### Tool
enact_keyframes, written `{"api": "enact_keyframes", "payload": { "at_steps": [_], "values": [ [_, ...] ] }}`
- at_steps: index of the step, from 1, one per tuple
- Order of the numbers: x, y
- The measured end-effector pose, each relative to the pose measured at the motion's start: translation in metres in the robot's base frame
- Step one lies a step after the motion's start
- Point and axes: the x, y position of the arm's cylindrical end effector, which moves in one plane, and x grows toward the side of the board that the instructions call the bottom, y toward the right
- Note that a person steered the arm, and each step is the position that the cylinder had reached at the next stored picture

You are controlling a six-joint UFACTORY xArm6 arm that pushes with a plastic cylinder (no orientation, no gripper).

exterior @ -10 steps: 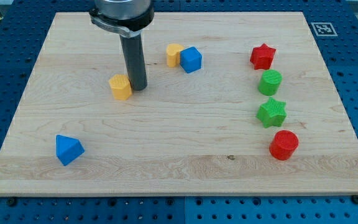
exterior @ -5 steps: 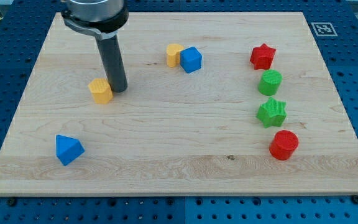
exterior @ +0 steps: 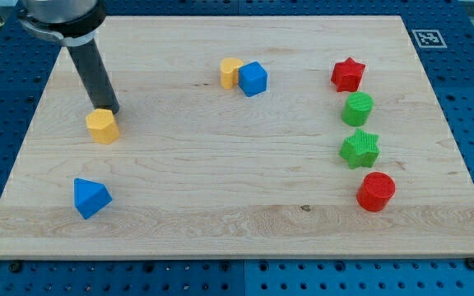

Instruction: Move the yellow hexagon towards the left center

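Observation:
The yellow hexagon (exterior: 102, 127) lies on the wooden board (exterior: 220, 181) at the view's left, about mid-height. My tip (exterior: 110, 112) stands just above and slightly right of the hexagon, touching or almost touching its upper edge. The dark rod rises from there toward the view's top left corner.
A blue triangular block (exterior: 90, 197) lies below the hexagon at the lower left. A second yellow block (exterior: 230, 71) touches a blue cube (exterior: 253, 79) at top centre. At the right stand a red star (exterior: 348, 74), green cylinder (exterior: 357, 108), green star (exterior: 360, 149) and red cylinder (exterior: 376, 191).
My tip has slid to the view's left and pushed the yellow hexagon left and slightly down. The other blocks have not moved.

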Motion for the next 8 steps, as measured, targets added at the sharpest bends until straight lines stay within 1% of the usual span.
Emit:
{"api": "enact_keyframes", "payload": {
  "at_steps": [1,5,6,7,8],
  "values": [
    [0.0,-0.009],
    [0.008,-0.009],
    [-0.006,-0.013],
    [-0.036,-0.028],
    [-0.046,-0.034]
  ]
}}
